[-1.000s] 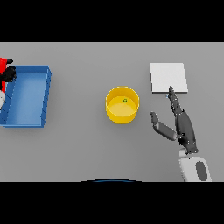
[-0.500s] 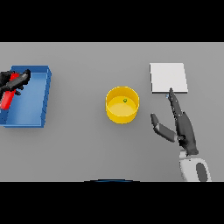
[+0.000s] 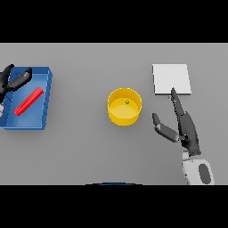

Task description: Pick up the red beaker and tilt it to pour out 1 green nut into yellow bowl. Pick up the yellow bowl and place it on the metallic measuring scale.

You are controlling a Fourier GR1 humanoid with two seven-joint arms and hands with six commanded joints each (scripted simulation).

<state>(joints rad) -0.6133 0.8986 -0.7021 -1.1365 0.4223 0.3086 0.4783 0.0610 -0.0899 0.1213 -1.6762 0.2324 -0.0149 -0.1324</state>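
The red beaker (image 3: 28, 101) lies on its side inside the blue tray (image 3: 40, 116) at the far left. My left hand (image 3: 10, 83) hovers over the tray's upper left corner, open, just apart from the beaker. The yellow bowl (image 3: 123, 119) stands in the middle of the table with one green nut (image 3: 127, 102) inside it. The metallic measuring scale (image 3: 172, 79) is a flat square plate at the upper right. My right hand (image 3: 187, 129) is open to the right of the bowl, its fingertips reaching the scale's near edge and its thumb pointing towards the bowl.
The blue tray holds only the beaker. Grey tabletop (image 3: 84, 147) lies between the tray, the bowl and the scale.
The red beaker has left my left hand and come to rest on its side in the blue tray. The left hand has opened over the tray's corner. The right hand has hardly moved.
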